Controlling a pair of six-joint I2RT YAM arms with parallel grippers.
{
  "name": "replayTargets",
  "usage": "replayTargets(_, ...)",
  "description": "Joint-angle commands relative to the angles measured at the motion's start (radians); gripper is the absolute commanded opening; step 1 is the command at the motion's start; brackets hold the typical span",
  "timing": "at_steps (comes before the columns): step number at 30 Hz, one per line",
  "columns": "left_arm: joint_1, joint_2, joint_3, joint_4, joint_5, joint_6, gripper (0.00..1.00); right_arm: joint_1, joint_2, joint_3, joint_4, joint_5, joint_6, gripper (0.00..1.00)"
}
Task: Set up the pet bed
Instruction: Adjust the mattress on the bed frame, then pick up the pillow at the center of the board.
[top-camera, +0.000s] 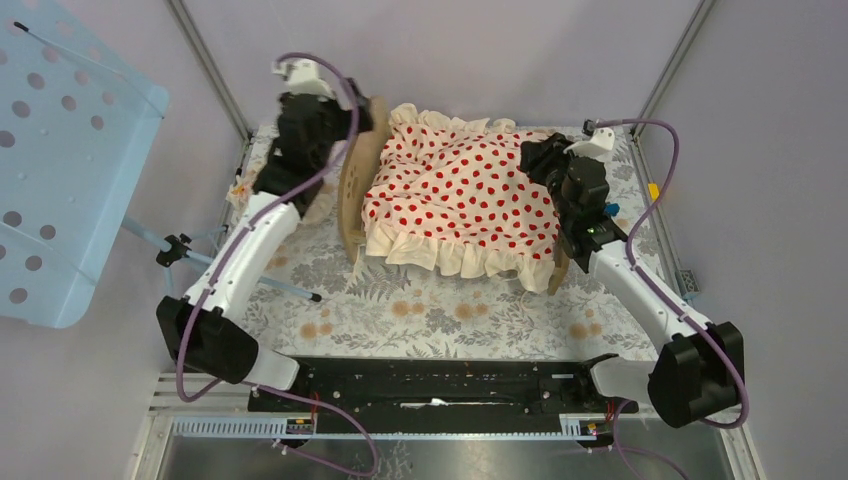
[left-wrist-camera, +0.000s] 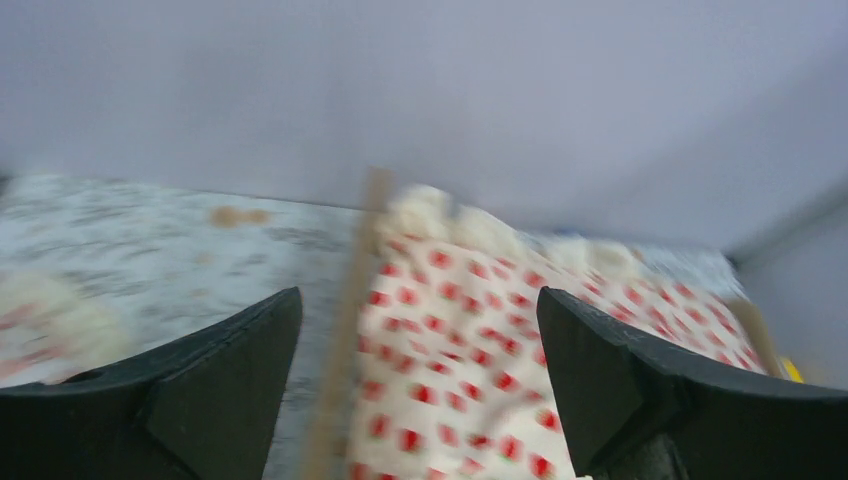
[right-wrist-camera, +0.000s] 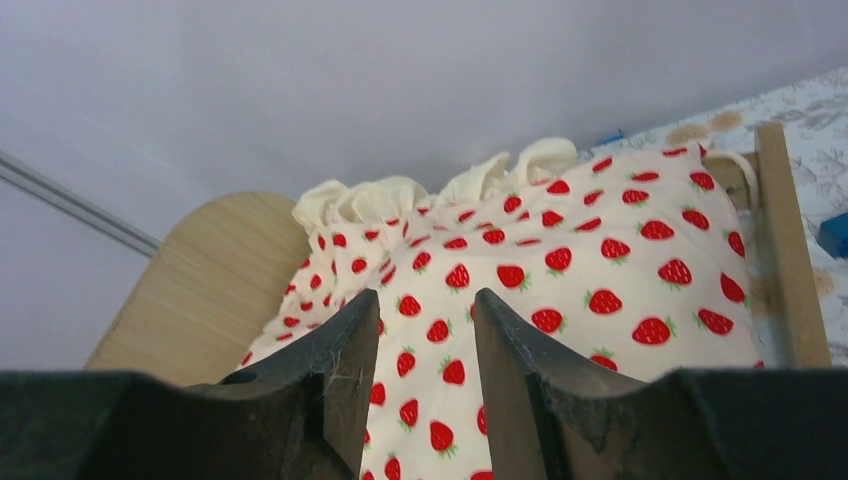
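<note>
The pet bed stands at the back of the table, its rounded wooden headboard on the left and its low footboard on the right. A cream ruffled blanket with red dots covers the bed and hides the mattress. My left gripper hovers by the top of the headboard, open wide. In the blurred left wrist view, the left gripper has the blanket and the headboard edge below it. My right gripper is over the blanket's right end; in its wrist view the right gripper is open and empty above the blanket.
A light blue perforated panel on a stand leans in at the left. Small yellow and blue items lie right of the bed. A pale blurred soft thing lies left of the headboard. The flowered tablecloth covers the table.
</note>
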Motion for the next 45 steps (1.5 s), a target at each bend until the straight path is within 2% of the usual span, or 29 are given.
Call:
replayTargets(1,0.262,-0.005,0.043,-0.225,-0.051,-0.146,0.94,-0.005,-0.044,-0.034,-0.074,-0.042,-0.023,0.48)
replayTargets(5,0.392,0.010,0.017,-0.266,-0.142,-0.227,0.95,-0.005,-0.054,-0.059,-0.100,-0.051,-0.024,0.49)
replayTargets(8,0.459,0.105,0.043,-0.353,-0.209,-0.293,0.99,-0.005,-0.053,-0.074,-0.117,-0.053,-0.016,0.49)
replayTargets(12,0.502,0.277,0.145,-0.489,-0.279,-0.367,0.99,-0.004,-0.049,-0.103,-0.126,-0.075,0.008,0.49)
replayTargets(18,0.520,0.478,0.227,-0.524,-0.310,-0.404,0.99,-0.005,-0.054,-0.146,-0.136,-0.089,0.020,0.51)
replayTargets(32,0.567,0.702,0.276,-0.494,-0.228,-0.410,0.99,-0.005,-0.042,-0.183,-0.137,-0.110,0.015,0.53)
replayTargets(39,0.570,0.726,0.208,-0.456,-0.166,-0.407,0.99,-0.006,-0.054,-0.186,-0.150,-0.099,0.001,0.53)
replayTargets(40,0.571,0.717,0.189,-0.441,-0.159,-0.403,0.97,-0.006,-0.054,-0.185,-0.152,-0.098,0.000,0.53)
replayTargets(41,0.572,0.706,0.166,-0.421,-0.155,-0.401,0.92,-0.004,-0.056,-0.185,-0.152,-0.098,0.000,0.53)
replayTargets(45,0.585,0.658,0.071,-0.337,-0.096,-0.405,0.65,-0.005,-0.063,-0.179,-0.163,-0.101,0.002,0.54)
